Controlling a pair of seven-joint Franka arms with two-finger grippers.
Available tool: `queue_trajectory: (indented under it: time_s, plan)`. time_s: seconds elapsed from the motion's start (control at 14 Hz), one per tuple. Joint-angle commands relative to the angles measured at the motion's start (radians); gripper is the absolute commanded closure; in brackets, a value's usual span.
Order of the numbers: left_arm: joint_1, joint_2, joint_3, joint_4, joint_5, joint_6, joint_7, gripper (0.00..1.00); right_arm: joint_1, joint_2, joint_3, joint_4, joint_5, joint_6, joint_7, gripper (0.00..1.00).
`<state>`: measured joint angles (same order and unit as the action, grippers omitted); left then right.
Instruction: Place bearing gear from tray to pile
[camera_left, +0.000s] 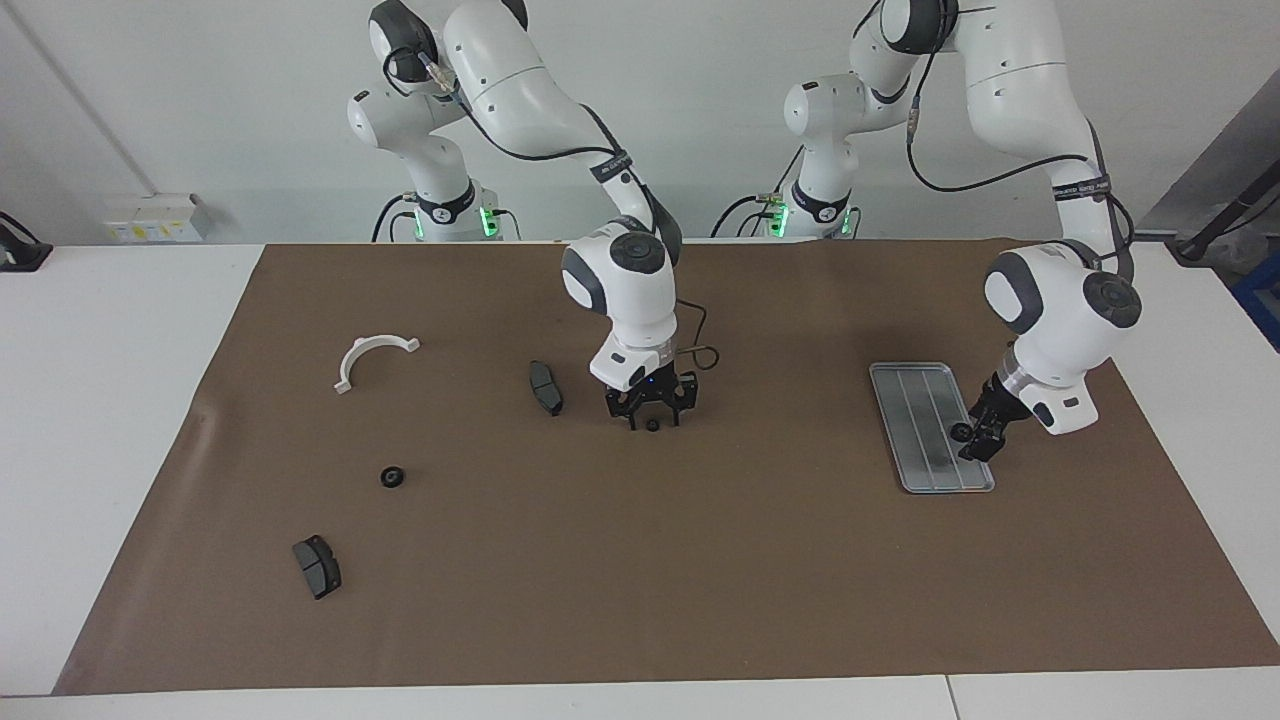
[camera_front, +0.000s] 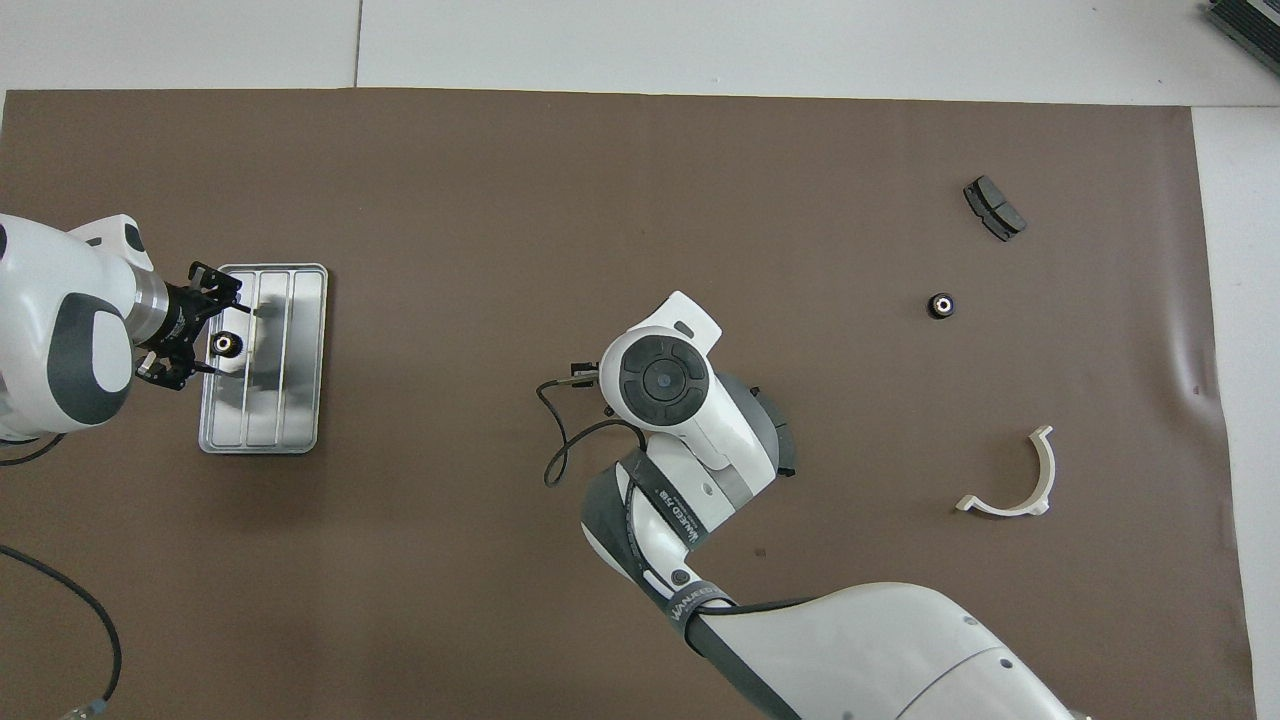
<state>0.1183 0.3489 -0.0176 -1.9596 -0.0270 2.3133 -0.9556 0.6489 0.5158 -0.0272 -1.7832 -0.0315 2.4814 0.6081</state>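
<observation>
The silver grooved tray (camera_left: 925, 400) lies toward the left arm's end of the table and also shows in the overhead view (camera_front: 290, 400). My left gripper (camera_left: 972, 442) is low over the tray, open, with a small black bearing gear (camera_left: 960, 432) between its fingertips; the overhead view shows this gripper (camera_front: 220, 335) and gear (camera_front: 225, 345) too. My right gripper (camera_left: 652, 418) is open and low at mid-table, over another small black gear (camera_left: 652, 425). One lone black gear (camera_left: 394, 477) lies toward the right arm's end, also seen in the overhead view (camera_front: 940, 306).
A white curved bracket (camera_left: 372, 357) and a dark brake pad (camera_left: 546, 387) lie nearer the robots than the lone gear. A second brake pad (camera_left: 317, 566) lies farther out. In the overhead view the right arm's wrist (camera_front: 665, 385) hides its gripper.
</observation>
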Motion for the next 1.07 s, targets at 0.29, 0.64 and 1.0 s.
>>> queue_trajectory:
  time_s: [0.29, 0.64, 1.0]
  plan:
    - [-0.019, -0.03, 0.007, -0.053, 0.015, 0.024, -0.061, 0.35, 0.002, 0.0, 0.001, -0.002, -0.016, 0.011, 0.053, 0.96]
    - [-0.017, -0.028, 0.007, -0.047, 0.015, 0.023, -0.06, 0.69, 0.002, -0.005, 0.0, 0.01, -0.016, 0.005, 0.076, 1.0]
    - [-0.019, -0.019, 0.005, 0.01, 0.018, -0.008, -0.058, 0.87, -0.079, -0.115, -0.01, 0.01, -0.018, -0.113, 0.056, 1.0]
